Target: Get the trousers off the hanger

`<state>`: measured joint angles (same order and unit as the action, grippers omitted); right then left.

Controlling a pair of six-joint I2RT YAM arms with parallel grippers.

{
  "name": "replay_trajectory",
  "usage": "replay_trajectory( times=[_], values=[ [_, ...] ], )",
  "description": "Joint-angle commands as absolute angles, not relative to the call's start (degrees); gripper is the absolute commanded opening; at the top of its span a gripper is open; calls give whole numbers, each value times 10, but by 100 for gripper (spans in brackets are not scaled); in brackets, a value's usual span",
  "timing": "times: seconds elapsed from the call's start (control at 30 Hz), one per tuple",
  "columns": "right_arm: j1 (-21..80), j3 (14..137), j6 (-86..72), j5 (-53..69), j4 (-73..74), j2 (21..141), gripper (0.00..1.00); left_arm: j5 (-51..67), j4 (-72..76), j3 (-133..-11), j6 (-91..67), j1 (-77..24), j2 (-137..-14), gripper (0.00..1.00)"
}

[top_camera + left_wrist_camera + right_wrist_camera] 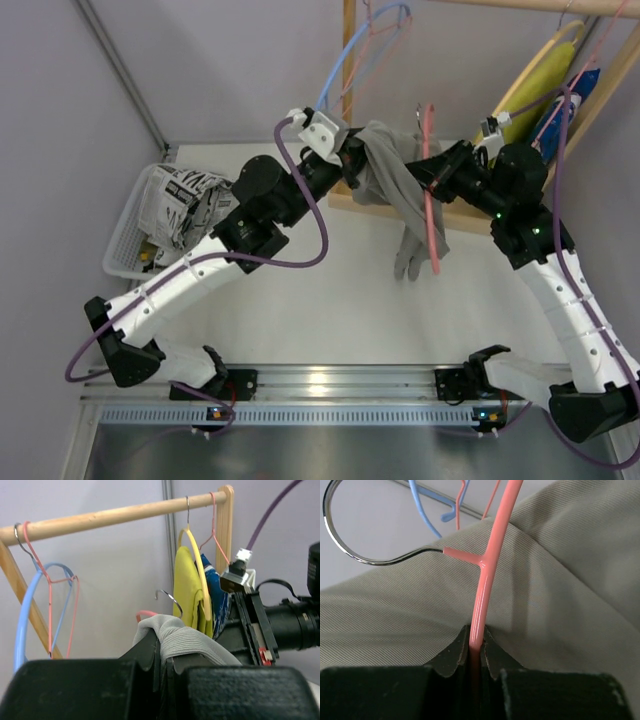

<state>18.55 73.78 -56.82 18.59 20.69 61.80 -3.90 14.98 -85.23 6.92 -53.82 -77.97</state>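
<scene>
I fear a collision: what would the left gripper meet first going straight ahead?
The left gripper holds the trousers; past them, probably the right gripper on the hanger, though depth is unclear.

Trousers (560, 580) showing a fine ribbed weave here, soft matt grey-taupe cloth, and against them the hanger (479, 595) gleams: smooth glossy pink coating running into a polished, mirror-bright metal hook (370, 563). Right gripper (476, 647) looks matt black, slightly grainy plastic, and over on the left wrist view the rail (100, 517) is bare pale wood
</scene>
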Motion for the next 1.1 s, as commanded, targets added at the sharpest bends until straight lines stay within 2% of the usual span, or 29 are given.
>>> replay_trajectory(
  times=[0.0, 0.33, 0.6, 1.07],
  values=[
    [172, 724, -519, 174, 166, 597, 0, -63, 194, -958, 63, -536, -777, 0],
    [171, 617, -501, 175, 140, 570, 0, -61, 168, -1187, 102, -537, -850, 0],
    [171, 532, -476, 179, 114, 569, 0, -78, 168, -1255, 142, -537, -865, 0],
    [172, 454, -452, 195, 105, 592, 0, -139, 166, -1365, 249, -537, -863, 0]
  ],
)
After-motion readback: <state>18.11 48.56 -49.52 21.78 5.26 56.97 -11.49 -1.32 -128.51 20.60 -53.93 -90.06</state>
